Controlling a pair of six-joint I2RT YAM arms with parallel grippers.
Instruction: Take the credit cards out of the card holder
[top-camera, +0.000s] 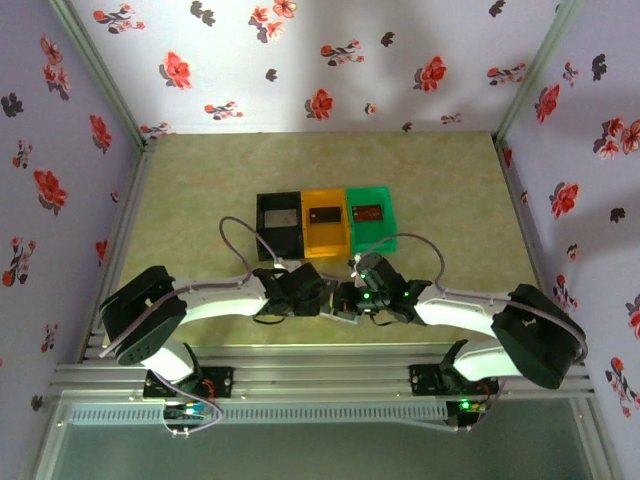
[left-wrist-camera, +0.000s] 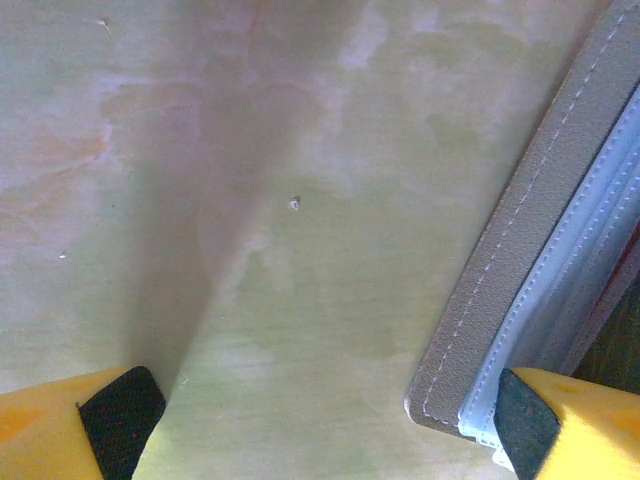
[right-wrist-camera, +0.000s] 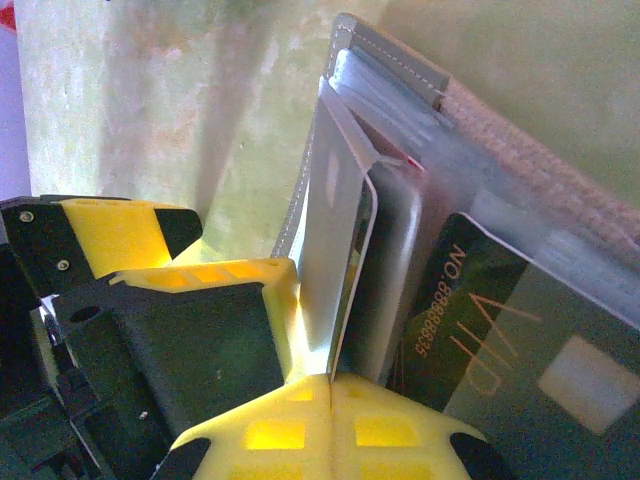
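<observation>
The top external camera was fixed above and behind the arm bases. It faced forward and down, from far enough back to take in the whole pale green mottled tabletop (top-camera: 200, 210) and the floral-papered enclosure walls (top-camera: 300, 60).

The left wrist camera looked down at close range between the yellow fingers of the left gripper (left-wrist-camera: 322, 422). It faced the tabletop and one edge of the grey stitched fabric card holder (left-wrist-camera: 520, 270).

The right wrist camera sat nearer still and faced past the right gripper (right-wrist-camera: 330, 388) into the card holder's clear sleeves.

Both wrist views shared the card holder. Each shared the tabletop with the top view.
</observation>
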